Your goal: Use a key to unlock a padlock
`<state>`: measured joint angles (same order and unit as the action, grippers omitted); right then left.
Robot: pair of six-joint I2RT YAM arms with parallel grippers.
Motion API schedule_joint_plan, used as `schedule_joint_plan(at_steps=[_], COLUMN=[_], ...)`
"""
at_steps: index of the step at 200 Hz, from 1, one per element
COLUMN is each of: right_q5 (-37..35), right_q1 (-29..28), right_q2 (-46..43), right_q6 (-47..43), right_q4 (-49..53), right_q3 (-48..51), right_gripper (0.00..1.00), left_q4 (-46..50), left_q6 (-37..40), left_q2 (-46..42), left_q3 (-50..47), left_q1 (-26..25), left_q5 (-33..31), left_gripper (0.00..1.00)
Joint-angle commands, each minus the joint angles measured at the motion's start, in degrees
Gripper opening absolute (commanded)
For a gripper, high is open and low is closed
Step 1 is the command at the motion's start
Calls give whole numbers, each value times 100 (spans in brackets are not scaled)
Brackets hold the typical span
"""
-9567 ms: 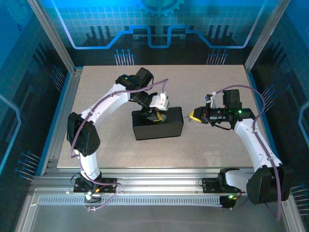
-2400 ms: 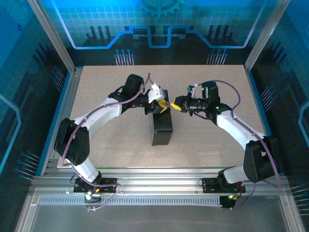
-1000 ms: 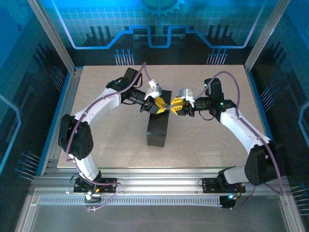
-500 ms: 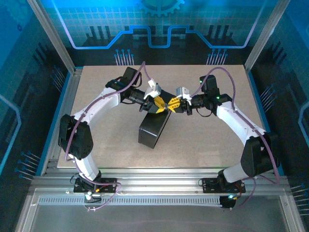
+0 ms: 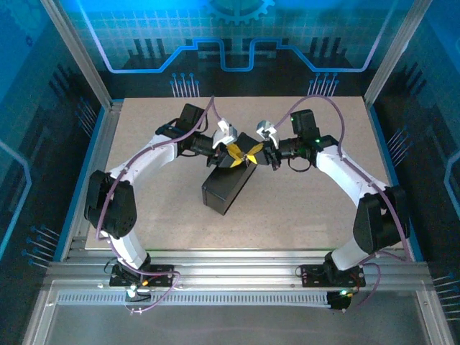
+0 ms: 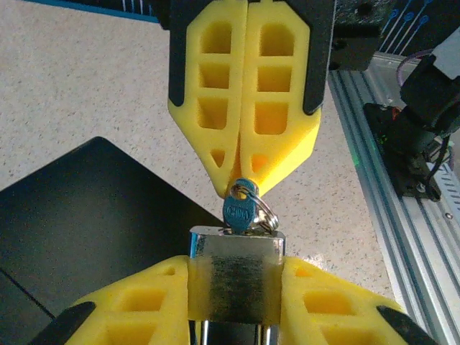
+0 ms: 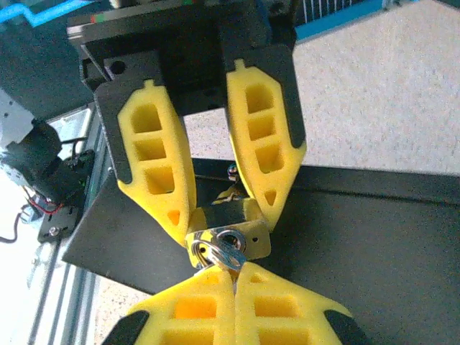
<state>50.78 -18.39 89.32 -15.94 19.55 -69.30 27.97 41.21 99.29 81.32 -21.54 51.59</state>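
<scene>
Mid-table, over the far end of the box (image 6: 86,230), the left gripper (image 7: 224,208) clamps the padlock (image 6: 233,277) and the right gripper (image 6: 241,172) pinches the key (image 6: 239,210), blade hidden.

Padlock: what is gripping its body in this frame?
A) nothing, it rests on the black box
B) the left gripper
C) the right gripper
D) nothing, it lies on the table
B: in the left wrist view the left gripper clamps the padlock from both sides, while the right gripper is shut on the key at its end.
</scene>
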Motion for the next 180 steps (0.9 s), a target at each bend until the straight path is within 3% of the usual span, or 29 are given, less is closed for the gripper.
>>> schedule_joint_plan(at_steps=[1, 53, 77, 113, 120, 153, 180], right_q5=[362, 314, 99, -138, -143, -235, -68], right_q1=[-534, -542, -525, -391, -345, -55, 42], right_q2=[106, 666, 560, 162, 139, 203, 300], right_q6=[2208, 6044, 6737, 6620, 6450, 4778, 3150], right_q4=[-489, -595, -339, 189, 416, 1855, 2486], right_q3=[-78, -345, -294, -453, -536, -1076, -1419], right_gripper=[0, 0, 0, 0, 4, 19, 21], left_q4=[-989, -1160, -1112, -740, -639, -64, 86], left_q6=[-131, -160, -110, 54, 109, 347, 395], left_q2=[-276, -335, -407, -428, -408, -293, -226], left_q3=[112, 9, -70, 4, 43, 276, 374], left_q1=[-138, -168, -174, -159, -157, -122, -113], left_q5=[80, -211, -273, -121, -80, 283, 429], left_gripper=[7, 7, 7, 6, 6, 6, 5])
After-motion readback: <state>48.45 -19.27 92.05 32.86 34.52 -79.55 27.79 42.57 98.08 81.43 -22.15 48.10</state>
